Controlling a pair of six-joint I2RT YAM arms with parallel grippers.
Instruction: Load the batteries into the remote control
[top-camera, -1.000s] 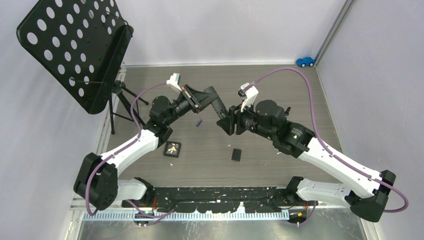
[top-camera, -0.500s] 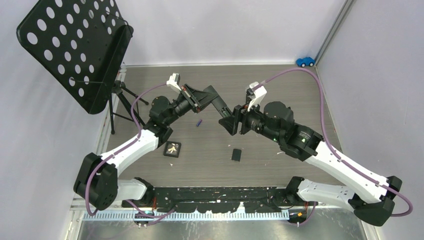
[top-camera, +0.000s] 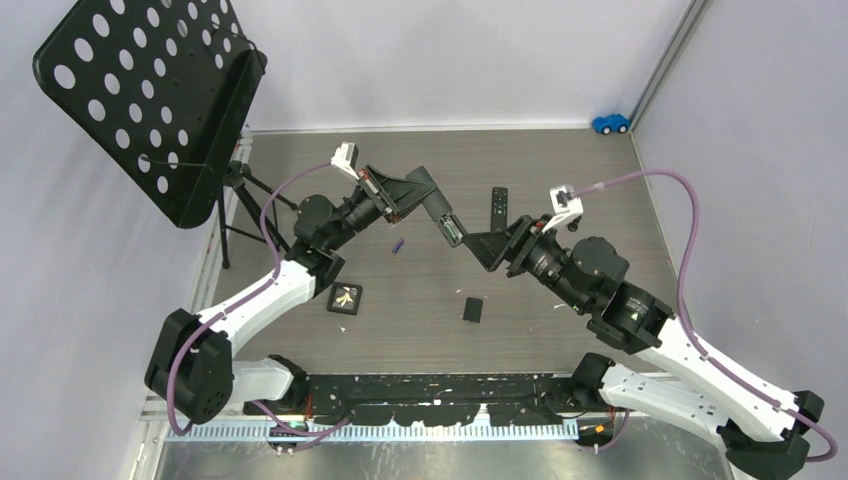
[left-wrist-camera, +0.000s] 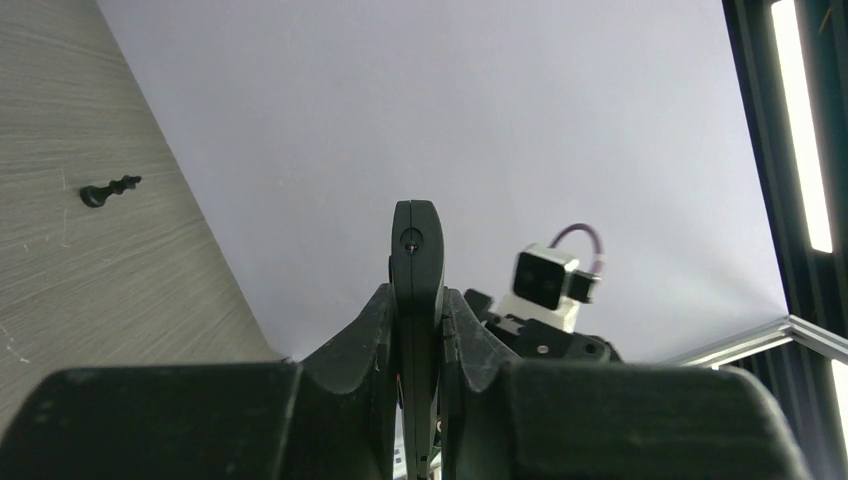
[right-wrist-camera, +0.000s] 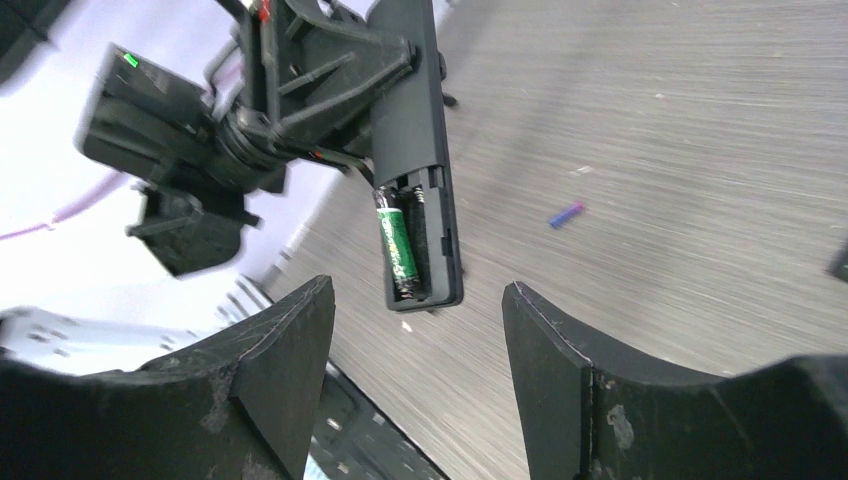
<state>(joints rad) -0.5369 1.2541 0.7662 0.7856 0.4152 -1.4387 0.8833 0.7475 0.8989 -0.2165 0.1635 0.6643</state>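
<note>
Left gripper (left-wrist-camera: 417, 305) is clamped tight on the remote (right-wrist-camera: 415, 130), holding it up off the table (top-camera: 420, 335); I can see a green battery (right-wrist-camera: 396, 240) seated in its open compartment. Right gripper (right-wrist-camera: 417, 285) is spread wide and empty, just short of the remote's open end. Blue battery (top-camera: 397, 245) lies on the table beside the remote on the left-arm side, and the cover plate (top-camera: 472, 309) is nearer the bases.

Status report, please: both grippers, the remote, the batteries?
Left gripper shut on remote, held off the table. Right gripper open, empty, facing its open bay. Green battery seated, second slot empty; blue battery lies on table. Nothing between them.
</note>
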